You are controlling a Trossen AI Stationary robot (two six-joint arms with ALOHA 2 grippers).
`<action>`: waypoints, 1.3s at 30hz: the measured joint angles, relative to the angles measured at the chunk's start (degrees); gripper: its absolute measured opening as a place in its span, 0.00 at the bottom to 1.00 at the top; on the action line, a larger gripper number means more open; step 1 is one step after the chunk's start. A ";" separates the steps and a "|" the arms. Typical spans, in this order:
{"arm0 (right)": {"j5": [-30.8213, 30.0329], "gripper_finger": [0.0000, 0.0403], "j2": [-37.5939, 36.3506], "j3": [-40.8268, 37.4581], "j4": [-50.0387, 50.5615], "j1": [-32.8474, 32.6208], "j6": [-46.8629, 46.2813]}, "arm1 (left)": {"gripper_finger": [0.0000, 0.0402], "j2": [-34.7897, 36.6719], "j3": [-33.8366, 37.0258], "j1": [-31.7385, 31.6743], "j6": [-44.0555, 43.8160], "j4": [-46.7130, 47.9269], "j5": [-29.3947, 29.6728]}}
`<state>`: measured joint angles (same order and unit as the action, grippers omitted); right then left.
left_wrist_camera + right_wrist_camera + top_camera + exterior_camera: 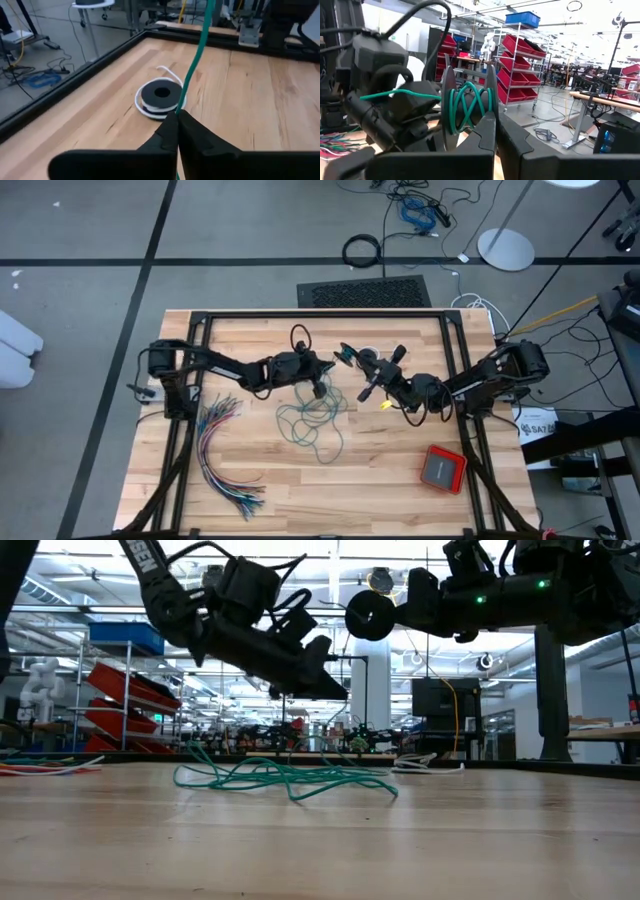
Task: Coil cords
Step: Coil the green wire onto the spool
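Note:
The teal-green cord (pixel 310 420) lies in a loose heap on the table's middle. One strand (pixel 197 45) rises from my left gripper (pixel 177 117), which is shut on it, to a black spool (pixel 467 107) with several teal turns wound on it. My right gripper (pixel 492 125), just right of the left one (pixel 322 380), holds that spool in the air (pixel 370 615). A black spool of white cord (pixel 160 97) lies on the table's far middle, its white tail beside it. My left gripper pinches a single strand of the teal cord (pixel 179 109) between its two fingertips, coming nearly level from the table's left. The strand runs fairly straight from the fingers up to the spool. Below the gripper the cord drops to the heap on the table. My right gripper is shut on the spool's near flange (pixel 491 102), the fingers (pixel 485 140) coming from the table's right and slanting a little upward. The spool is lifted clear of the table, its wound teal turns (pixel 465 107) between the two flanges.
A fanned bundle of many-coloured wires (pixel 225 455) lies at the near left. A red box (pixel 443 468) sits at the near right. Black frame rails (pixel 190 430) run along the table's left and right sides. Bare wood lies near the front edge.

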<state>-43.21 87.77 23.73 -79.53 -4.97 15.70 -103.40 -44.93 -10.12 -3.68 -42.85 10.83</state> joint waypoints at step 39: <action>-3.03 0.00 -0.02 0.02 -0.38 2.28 -3.72 | 0.00 -4.61 -19.45 1.68 -0.37 19.06 8.29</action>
<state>-46.25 87.74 23.75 -79.91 -2.69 11.98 -108.01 -64.38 -8.44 -4.05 -23.79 19.12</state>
